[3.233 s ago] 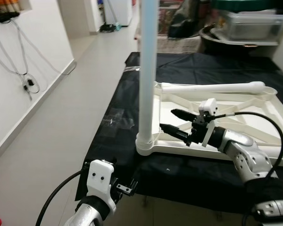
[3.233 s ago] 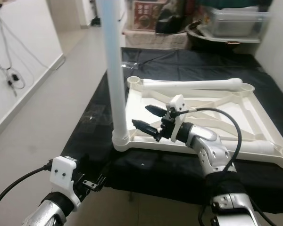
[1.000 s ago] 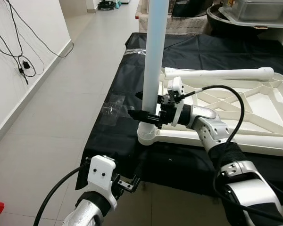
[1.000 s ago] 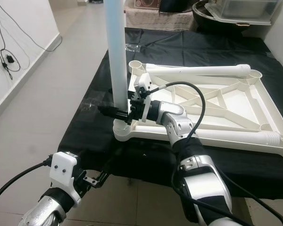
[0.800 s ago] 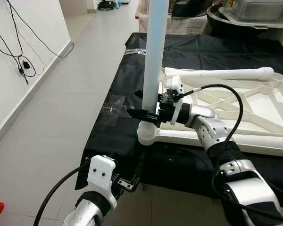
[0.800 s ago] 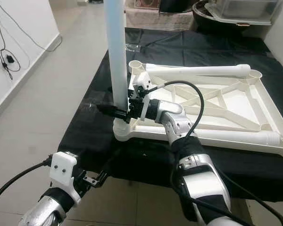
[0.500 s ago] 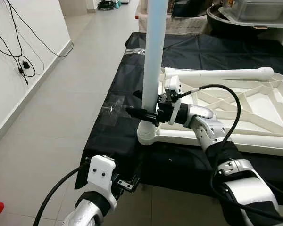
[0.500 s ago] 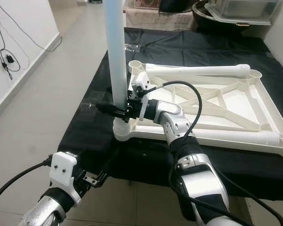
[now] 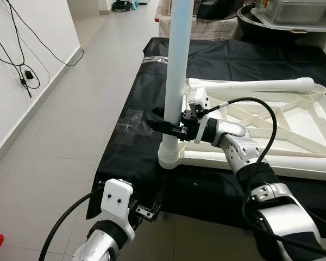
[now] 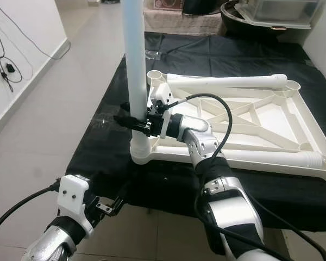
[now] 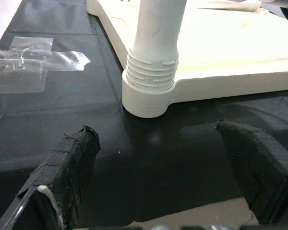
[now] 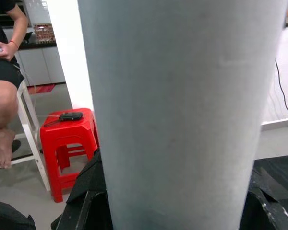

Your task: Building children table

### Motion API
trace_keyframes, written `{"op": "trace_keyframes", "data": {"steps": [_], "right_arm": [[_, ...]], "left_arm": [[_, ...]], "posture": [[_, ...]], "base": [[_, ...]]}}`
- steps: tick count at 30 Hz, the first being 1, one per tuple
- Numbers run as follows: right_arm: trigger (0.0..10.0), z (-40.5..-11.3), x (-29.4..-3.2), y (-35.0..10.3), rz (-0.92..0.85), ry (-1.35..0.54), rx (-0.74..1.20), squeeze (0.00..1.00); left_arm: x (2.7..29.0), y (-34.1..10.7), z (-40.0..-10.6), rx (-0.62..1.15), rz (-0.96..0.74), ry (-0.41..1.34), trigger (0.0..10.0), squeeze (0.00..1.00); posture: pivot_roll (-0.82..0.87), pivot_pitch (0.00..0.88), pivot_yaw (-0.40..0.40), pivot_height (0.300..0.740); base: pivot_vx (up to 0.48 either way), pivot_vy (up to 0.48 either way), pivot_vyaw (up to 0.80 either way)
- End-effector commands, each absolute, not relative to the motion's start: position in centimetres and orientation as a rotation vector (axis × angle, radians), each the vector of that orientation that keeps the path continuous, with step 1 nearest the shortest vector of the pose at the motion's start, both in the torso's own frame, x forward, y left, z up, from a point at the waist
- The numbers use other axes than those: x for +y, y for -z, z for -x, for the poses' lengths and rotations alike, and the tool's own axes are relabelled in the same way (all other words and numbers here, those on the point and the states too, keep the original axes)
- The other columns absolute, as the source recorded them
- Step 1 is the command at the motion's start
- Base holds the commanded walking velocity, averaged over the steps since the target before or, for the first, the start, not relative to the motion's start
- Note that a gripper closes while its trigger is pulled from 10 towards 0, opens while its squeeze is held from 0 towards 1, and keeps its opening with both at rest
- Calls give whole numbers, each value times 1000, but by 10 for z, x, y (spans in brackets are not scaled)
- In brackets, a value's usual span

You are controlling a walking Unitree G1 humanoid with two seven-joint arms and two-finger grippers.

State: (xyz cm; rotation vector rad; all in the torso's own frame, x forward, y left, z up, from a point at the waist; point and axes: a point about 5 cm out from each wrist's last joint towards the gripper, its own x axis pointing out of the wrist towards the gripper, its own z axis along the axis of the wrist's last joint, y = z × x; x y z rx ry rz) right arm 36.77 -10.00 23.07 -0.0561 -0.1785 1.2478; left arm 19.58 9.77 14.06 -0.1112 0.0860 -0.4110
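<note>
My head views cut the tall pale-blue upright plastic table leg at the top edge, so its upper end is out of sight. The upturned white plastic tabletop frame runs off the right edge in my left eye view. My right gripper has one black finger behind that leg, so I cannot tell how far it wraps. My right wrist camera sits so close that the leg is a soft grey blur covering the middle; beyond it a seated person is cut off at the edge. My left gripper shows its black taped fingertips cropped by the lower edge.
</note>
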Motion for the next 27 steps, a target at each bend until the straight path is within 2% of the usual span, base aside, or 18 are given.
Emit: {"op": "trace_keyframes", "data": {"steps": [1,7,14,17,19,22,23,24,25,26,27], "right_arm": [[0,-365,-98,-224,36,-1254,-183,0],[0,-360,-102,-219,50,-1211,-209,0],[0,-350,-116,-204,61,-1065,-205,0],[0,-352,-120,-192,52,-832,-152,0],[0,-352,-120,-192,52,-832,-152,0],[0,-354,-121,-185,50,-668,-117,0],[0,-354,-121,-185,50,-668,-117,0],[0,-357,-125,-181,54,-531,-101,0],[0,-357,-125,-181,54,-531,-101,0],[0,-360,-132,-177,51,-361,-83,0],[0,-360,-132,-177,51,-361,-83,0]], "left_arm": [[98,-134,-195,124,112,411,10000,0],[98,-133,-196,124,110,413,10000,0],[98,-133,-196,122,104,419,10000,0],[99,-132,-197,121,102,421,10000,0],[99,-132,-197,121,102,421,10000,0],[99,-132,-198,119,99,423,10000,0],[99,-132,-198,119,99,423,10000,0],[99,-131,-199,118,97,425,10000,0],[99,-131,-199,118,97,425,10000,0],[99,-131,-200,117,96,425,10000,0],[99,-131,-200,117,96,425,10000,0]], "posture": [[133,173,-25,740],[133,170,-23,740],[121,157,-17,740],[117,147,-15,740],[117,147,-15,740],[113,136,-11,740],[113,136,-11,740],[112,134,-13,740],[112,134,-13,740],[112,131,-12,740],[112,131,-12,740]], "base": [[0,0,0],[0,0,0],[0,0,0],[0,0,0],[0,0,0],[0,0,0],[0,0,0],[0,0,0],[0,0,0],[0,0,0],[0,0,0]]}}
